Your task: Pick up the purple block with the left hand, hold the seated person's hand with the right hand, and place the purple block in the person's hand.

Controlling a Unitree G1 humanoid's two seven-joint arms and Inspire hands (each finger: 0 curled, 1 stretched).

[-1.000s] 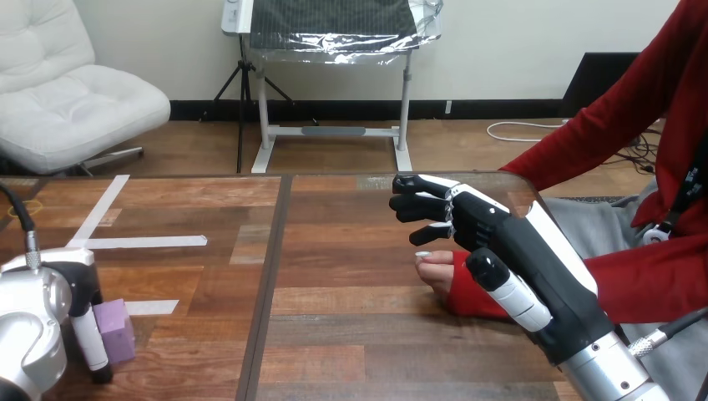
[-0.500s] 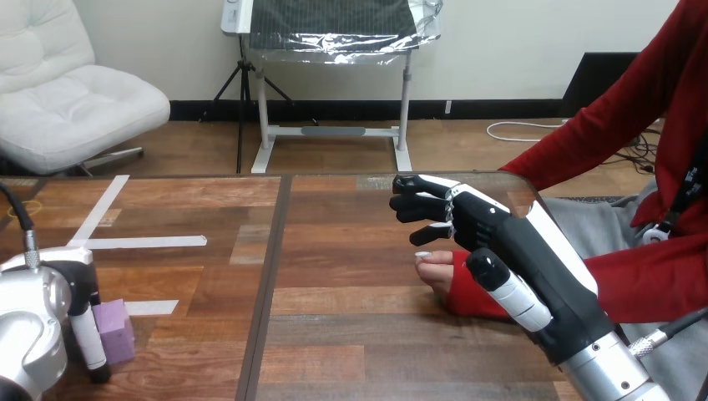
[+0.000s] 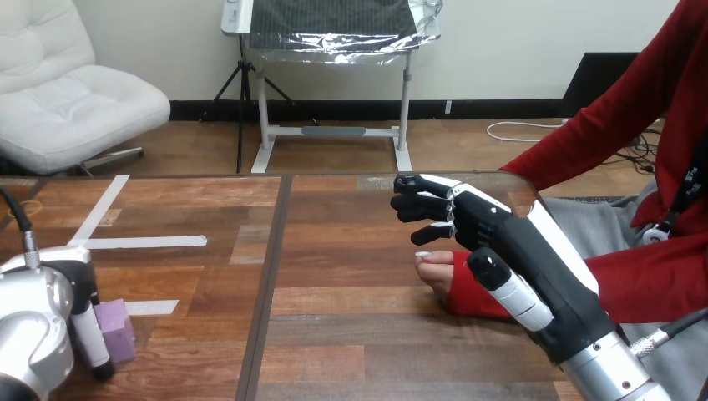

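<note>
One purple block (image 3: 115, 329), just beside left hand (image 3: 84, 321)

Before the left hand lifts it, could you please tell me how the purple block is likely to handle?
The purple block has flat faces and square edges, so it should slide rather than roll. It looks small beside the left hand, so it is probably light. Its smooth-looking sides might slip.
</note>
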